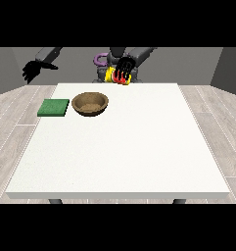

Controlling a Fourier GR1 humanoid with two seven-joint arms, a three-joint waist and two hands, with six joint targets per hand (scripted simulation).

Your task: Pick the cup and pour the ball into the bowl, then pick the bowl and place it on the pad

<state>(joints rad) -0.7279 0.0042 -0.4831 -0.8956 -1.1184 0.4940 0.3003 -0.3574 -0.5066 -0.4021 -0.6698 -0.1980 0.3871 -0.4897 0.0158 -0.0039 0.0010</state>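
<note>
A yellow and red cup is held above the far edge of the white table, gripped by the curled fingers of the black hand at the view's right. The round brown wooden bowl is seen on the table nearer the camera than the cup, with the flat green square pad just beside it towards the view's left. The black hand at the view's left is held beyond the table's far corner, well apart from the cup, its fingers spread and holding nothing.

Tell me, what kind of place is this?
Probably a bare test room: a white table on a grey plank floor, with only a bowl and green pad.
</note>
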